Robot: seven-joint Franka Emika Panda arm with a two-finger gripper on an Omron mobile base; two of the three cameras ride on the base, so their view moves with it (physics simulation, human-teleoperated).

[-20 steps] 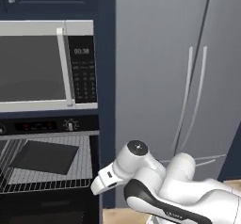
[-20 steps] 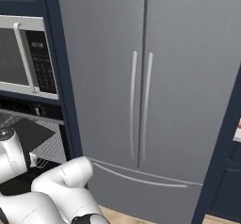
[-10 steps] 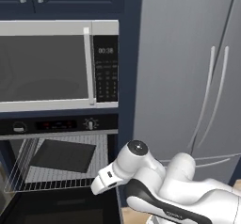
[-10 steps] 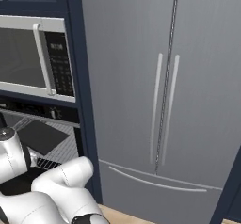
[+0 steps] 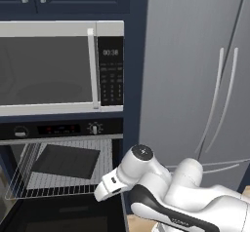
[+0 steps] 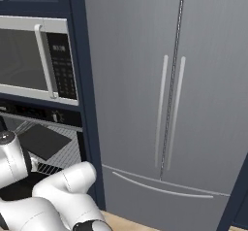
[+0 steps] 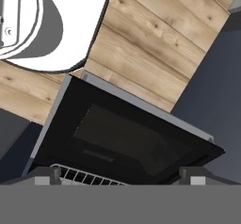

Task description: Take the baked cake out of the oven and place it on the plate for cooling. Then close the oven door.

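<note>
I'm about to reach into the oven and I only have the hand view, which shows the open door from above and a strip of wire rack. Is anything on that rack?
Observer: Yes. In the left base view a dark flat tray lies on the wire rack inside the oven.
Operator: What sits above the oven?
Observer: A microwave, with its door shut.
Operator: And beside that stack?
Observer: A tall grey fridge stands to the right of it in both base views, with both upper doors shut.
</note>
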